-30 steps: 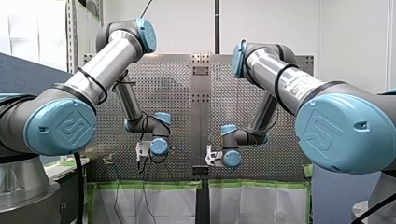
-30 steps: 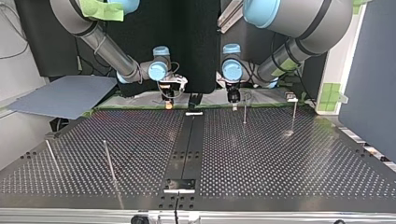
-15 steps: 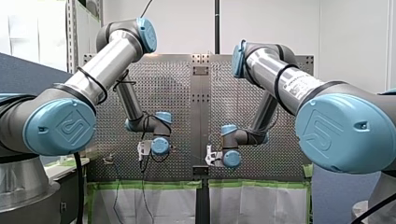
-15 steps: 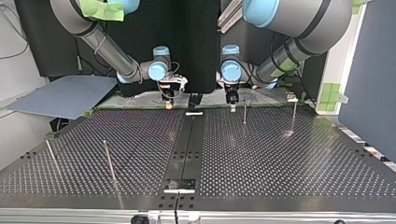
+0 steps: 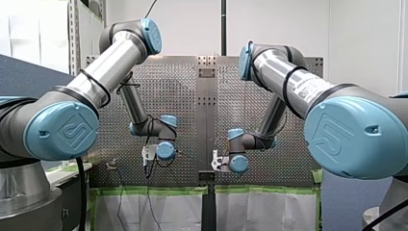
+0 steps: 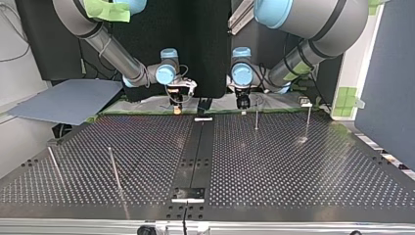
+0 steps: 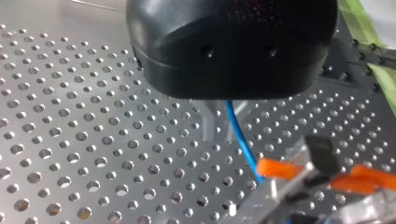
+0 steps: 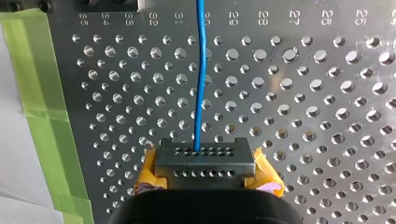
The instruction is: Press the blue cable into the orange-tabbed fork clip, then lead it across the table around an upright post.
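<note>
i am pinching the blue cable (image 7: pixel 240 140) between my left fingers (image 7: pixel 208 122) and also between my right fingers (image 8: pixel 205 163), holding it stretched low over the surface (image 8: pixel 303 93) so the part below my left fingers is angling down onto the orange clip (image 7: pixel 280 169) for pressing in.

My left arm (image 5: pixel 103 62) and my right arm (image 5: pixel 288 79) are silver tubes with pale-blue, logo-stamped caps and black cables. My left gripper (image 7: pixel 219 130) has a black housing.
</note>
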`<state>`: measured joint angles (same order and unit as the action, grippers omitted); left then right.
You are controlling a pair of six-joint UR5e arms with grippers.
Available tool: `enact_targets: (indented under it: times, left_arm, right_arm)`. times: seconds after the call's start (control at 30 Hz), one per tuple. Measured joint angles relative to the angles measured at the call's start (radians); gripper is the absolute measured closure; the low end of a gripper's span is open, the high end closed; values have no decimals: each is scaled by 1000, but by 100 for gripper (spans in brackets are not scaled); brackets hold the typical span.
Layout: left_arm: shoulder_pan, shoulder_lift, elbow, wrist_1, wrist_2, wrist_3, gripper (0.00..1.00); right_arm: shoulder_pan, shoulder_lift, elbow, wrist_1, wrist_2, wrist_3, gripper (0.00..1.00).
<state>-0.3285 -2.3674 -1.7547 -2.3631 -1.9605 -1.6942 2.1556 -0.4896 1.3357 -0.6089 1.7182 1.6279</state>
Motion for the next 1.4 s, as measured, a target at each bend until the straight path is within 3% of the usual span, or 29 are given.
enact_targets:
  times: [0.37, 0.53, 0.7, 0.9, 1.13, 1.4]
  left_arm:
    - [0, 0, 0, -3, 42, -32, 100]
    - [-4, 9, 0, -25, 45, -24, 100]
    - [-17, 38, 0, -60, 42, -17, 100]
    - [-48, 99, 0, -122, 30, -28, 100]
    - [-111, 173, 0, -170, 19, -57, 100]
    - [-131, 244, 0, -199, 6, -74, 100]
  right_arm:
    - [0, 0, 0, 12, 1, -1, 100]
    - [-3, -13, 0, 34, 3, -20, 100]
    - [-1, -60, 1, 79, 4, -33, 100]
    - [3, -124, 1, 126, 1, -35, 100]
    - [18, -188, 1, 178, 0, -41, 100]
    - [35, -264, 1, 235, 0, -39, 100]
